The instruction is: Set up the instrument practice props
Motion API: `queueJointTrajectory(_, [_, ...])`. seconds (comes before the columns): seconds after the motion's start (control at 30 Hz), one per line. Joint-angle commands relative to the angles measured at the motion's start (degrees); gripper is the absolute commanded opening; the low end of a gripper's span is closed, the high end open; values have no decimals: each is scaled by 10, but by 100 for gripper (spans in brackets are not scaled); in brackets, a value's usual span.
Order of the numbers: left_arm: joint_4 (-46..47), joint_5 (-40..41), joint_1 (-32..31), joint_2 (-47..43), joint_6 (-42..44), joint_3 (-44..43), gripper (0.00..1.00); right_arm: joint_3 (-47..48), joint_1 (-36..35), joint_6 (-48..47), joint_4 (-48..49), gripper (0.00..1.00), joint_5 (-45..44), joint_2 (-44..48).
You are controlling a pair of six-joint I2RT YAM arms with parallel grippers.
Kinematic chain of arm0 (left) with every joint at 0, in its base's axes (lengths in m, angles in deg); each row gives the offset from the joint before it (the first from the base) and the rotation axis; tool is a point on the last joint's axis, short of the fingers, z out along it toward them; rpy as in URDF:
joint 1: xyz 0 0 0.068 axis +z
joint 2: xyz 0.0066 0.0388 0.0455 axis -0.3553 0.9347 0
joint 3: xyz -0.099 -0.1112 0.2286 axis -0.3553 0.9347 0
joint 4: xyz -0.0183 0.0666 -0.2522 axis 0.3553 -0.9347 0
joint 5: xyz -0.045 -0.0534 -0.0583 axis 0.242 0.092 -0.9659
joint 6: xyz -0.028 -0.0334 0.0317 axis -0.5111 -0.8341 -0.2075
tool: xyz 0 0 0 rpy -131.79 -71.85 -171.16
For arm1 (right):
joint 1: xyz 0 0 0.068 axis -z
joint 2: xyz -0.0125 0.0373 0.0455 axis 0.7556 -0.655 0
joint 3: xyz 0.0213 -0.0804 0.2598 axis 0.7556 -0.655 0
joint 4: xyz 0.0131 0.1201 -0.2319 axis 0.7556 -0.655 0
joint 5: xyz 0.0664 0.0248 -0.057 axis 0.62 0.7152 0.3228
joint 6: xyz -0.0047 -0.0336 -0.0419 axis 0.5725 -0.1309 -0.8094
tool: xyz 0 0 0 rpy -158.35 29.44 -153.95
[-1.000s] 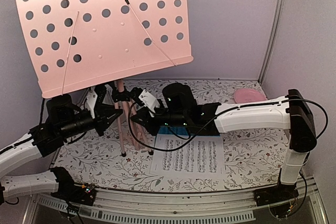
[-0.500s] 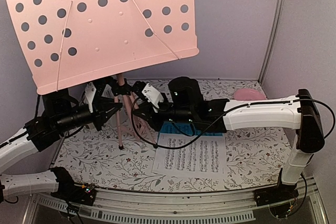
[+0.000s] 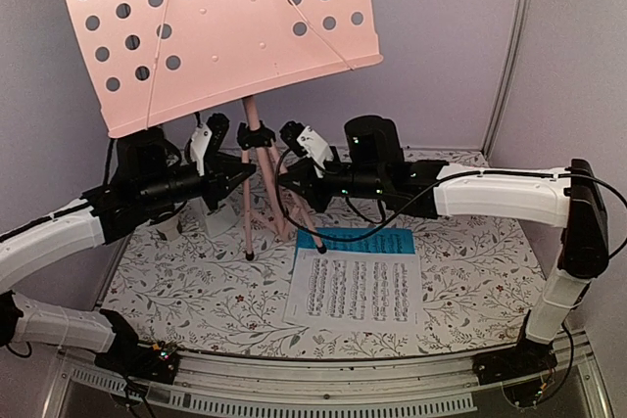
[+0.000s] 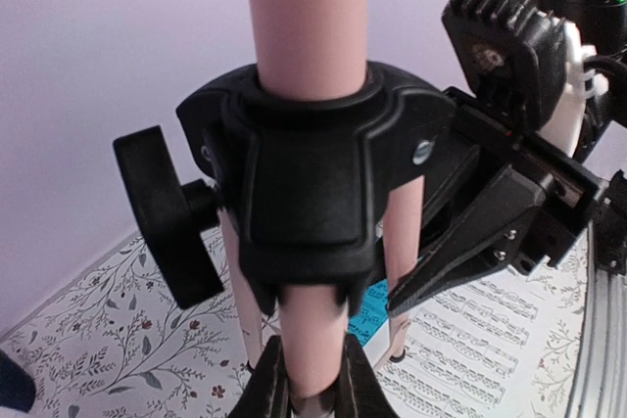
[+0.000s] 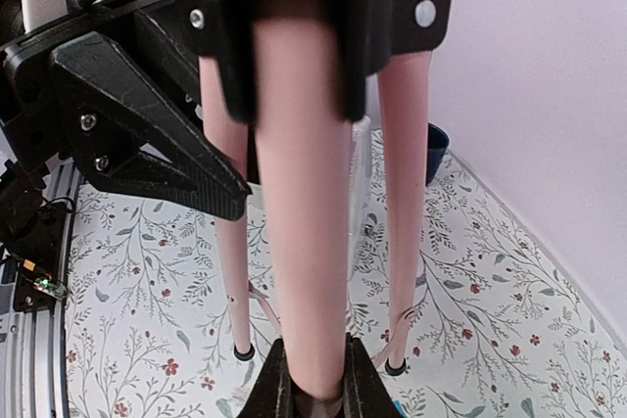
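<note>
While upright, stand between left fingers.

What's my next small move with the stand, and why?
Probably set it down, then open both claws, slowly. The stand looks upright with its feet still off the table, and the legs are barely spread, so let both claws hold it while you check it balances.
</note>
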Motion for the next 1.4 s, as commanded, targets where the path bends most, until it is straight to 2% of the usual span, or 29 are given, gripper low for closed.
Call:
queueJointTrajectory(0.0, [94, 47, 77, 47, -1, -63, 0, 10, 139, 15, 28, 0, -77, 89])
queueJointTrajectory(0.37, [152, 13, 101, 258, 17, -216, 0, 12, 273, -20, 58, 0, -26, 40])
queueJointTrajectory(0.57, [176, 7, 116, 332, 28, -264, 0, 16, 329, -39, 93, 0, -1, -5])
queueJointTrajectory(0.7, [156, -2, 130, 386, 32, -314, 0, 34, 366, -38, 103, 0, 22, -39])
queueJointTrajectory(1.07, [87, -12, 153, 457, 68, -420, 0, 43, 408, -60, 120, 0, 30, -91])
queueJointTrajectory(1.37, [107, -46, 148, 510, 33, -432, 0, 75, 404, -25, 116, 0, 108, -150])
